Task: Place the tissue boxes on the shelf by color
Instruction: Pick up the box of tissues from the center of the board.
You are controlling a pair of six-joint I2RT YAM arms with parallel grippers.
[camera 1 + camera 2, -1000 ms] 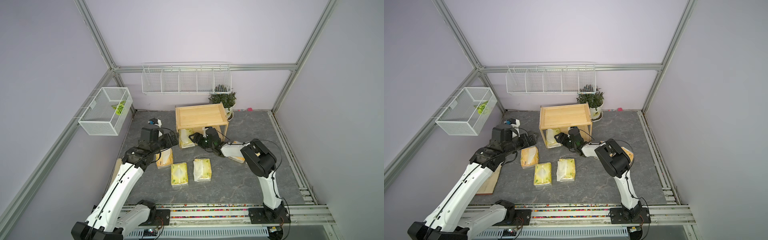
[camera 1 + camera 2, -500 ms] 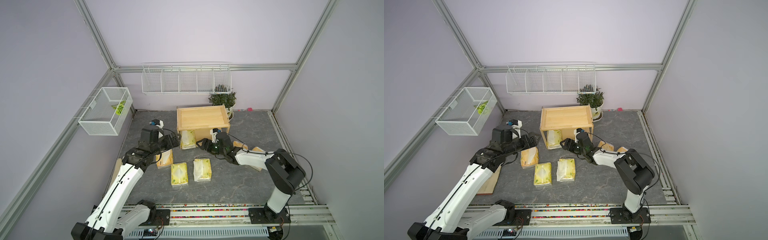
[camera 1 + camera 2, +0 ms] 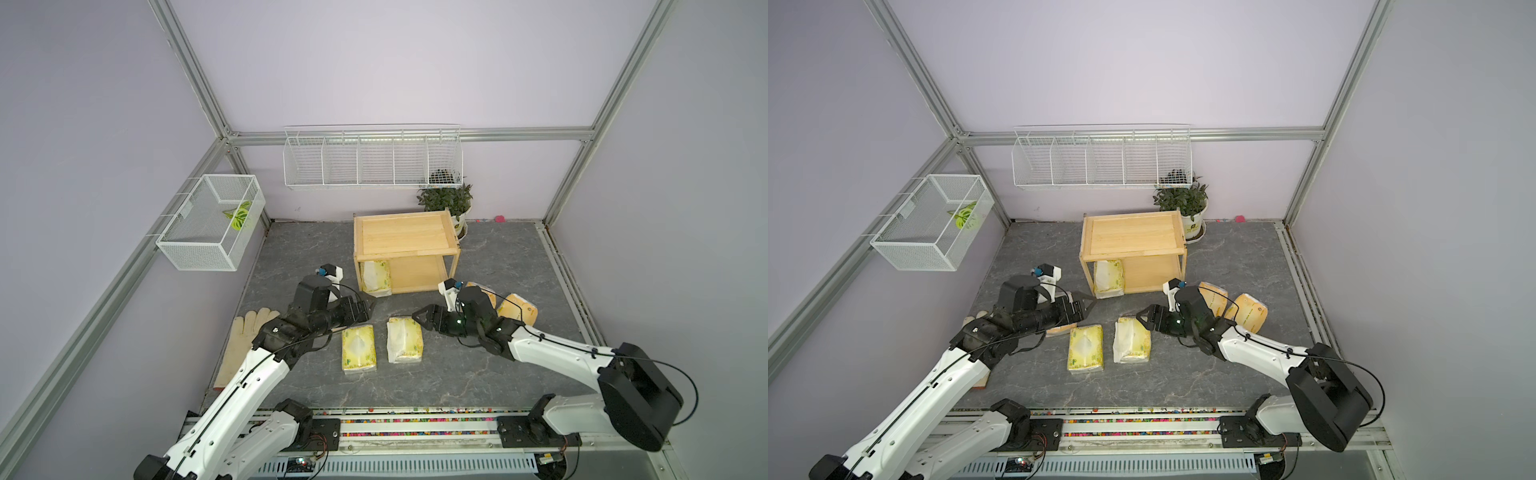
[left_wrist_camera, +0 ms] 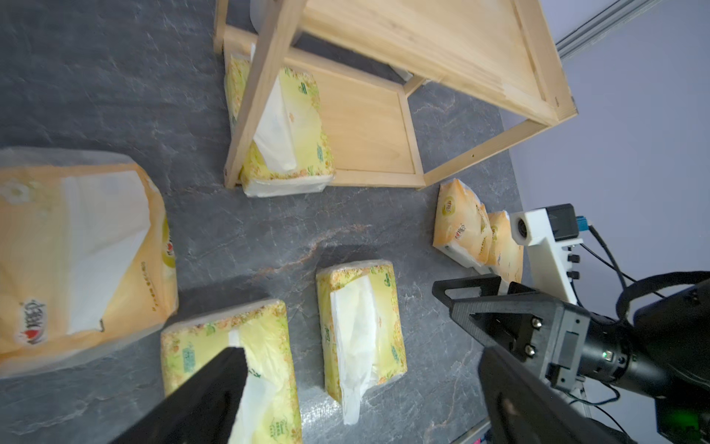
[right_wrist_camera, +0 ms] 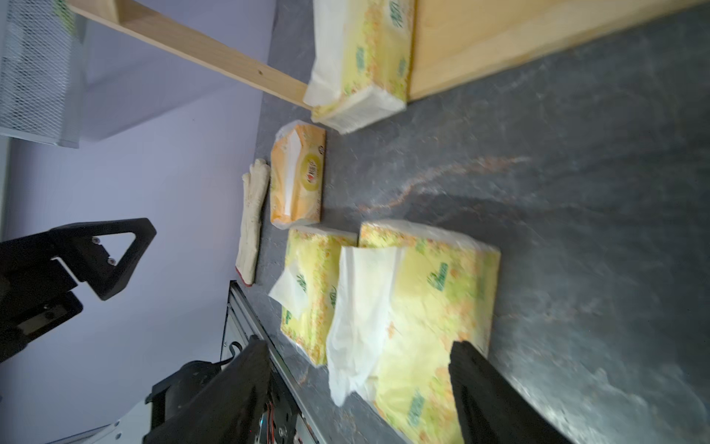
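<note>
The shelf (image 3: 405, 232) stands at the back, with one lemon-yellow tissue box (image 3: 376, 276) in the left of its lower tier, sticking out at the front. Two more lemon-yellow boxes (image 3: 358, 347) (image 3: 404, 338) lie side by side on the floor. My right gripper (image 3: 419, 318) hangs open just above the right one's far end (image 5: 434, 292), a finger on either side. My left gripper (image 3: 365, 306) is open and empty, over an orange box (image 4: 77, 246). Two orange boxes (image 3: 482, 291) (image 3: 517, 309) lie behind my right wrist.
A cream glove (image 3: 245, 336) lies at the floor's left edge under my left arm. A potted plant (image 3: 446, 203) stands behind the shelf's right corner. White wire baskets (image 3: 372, 158) (image 3: 212, 220) hang on the back and left walls.
My right gripper has drawn back from the shelf's lower tier towards the front, leaving the lemon-yellow box there, and now hangs over the right floor box. The left arm has moved a little towards the front and down.
</note>
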